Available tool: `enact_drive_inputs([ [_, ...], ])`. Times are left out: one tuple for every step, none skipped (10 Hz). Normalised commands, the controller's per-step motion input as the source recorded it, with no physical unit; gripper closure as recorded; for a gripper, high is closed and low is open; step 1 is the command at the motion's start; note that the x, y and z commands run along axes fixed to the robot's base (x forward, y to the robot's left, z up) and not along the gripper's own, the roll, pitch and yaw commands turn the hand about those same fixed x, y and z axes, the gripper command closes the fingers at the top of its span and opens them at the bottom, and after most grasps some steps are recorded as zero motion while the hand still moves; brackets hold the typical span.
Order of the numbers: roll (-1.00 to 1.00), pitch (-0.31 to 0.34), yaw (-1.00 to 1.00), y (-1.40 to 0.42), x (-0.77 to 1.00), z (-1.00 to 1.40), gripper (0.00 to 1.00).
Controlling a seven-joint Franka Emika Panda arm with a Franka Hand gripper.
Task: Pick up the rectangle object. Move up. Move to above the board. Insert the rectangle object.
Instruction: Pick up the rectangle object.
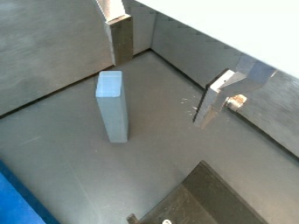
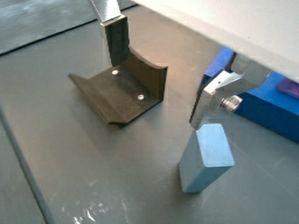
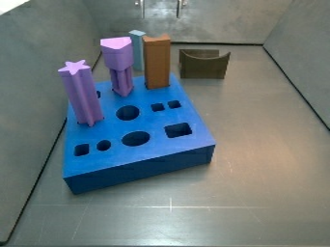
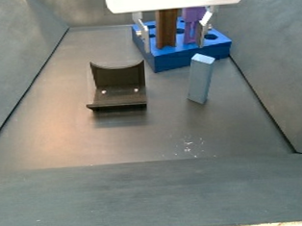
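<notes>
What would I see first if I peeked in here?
Probably the bright blue board, with two purple pegs and an orange-brown peg standing in it. Next, the grey-blue rectangle object standing alone on the floor beside the board. The open end effector hangs above it, holding nothing.

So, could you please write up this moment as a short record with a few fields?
pincer: open, above the floor over the rectangle object, holding nothing; fingers apart
rectangle object: upright on the floor, untouched, beside the board
board: two purple pegs and an orange-brown peg stand in it; other holes empty
fixture: on the floor, apart from the rectangle object
task stage: pick-up not yet done
</notes>
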Motion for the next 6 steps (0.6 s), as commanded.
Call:
enact_drive_inputs([
  [0.00,0.000,0.00,0.05,0.00,0.00,0.00],
  [-0.10,-0.309,0.58,-0.13,-0.54,-0.25,0.00],
  [-0.08,-0.031,1.00,-0.02,0.00,-0.26,0.00],
  [-0.08,-0.014,1.00,0.00,0.00,-0.27,0.00],
  [-0.07,-0.009,1.00,0.00,0.00,-0.28,0.00],
  [-0.07,-0.026,1.00,0.00,-0.09,-0.25,0.00],
])
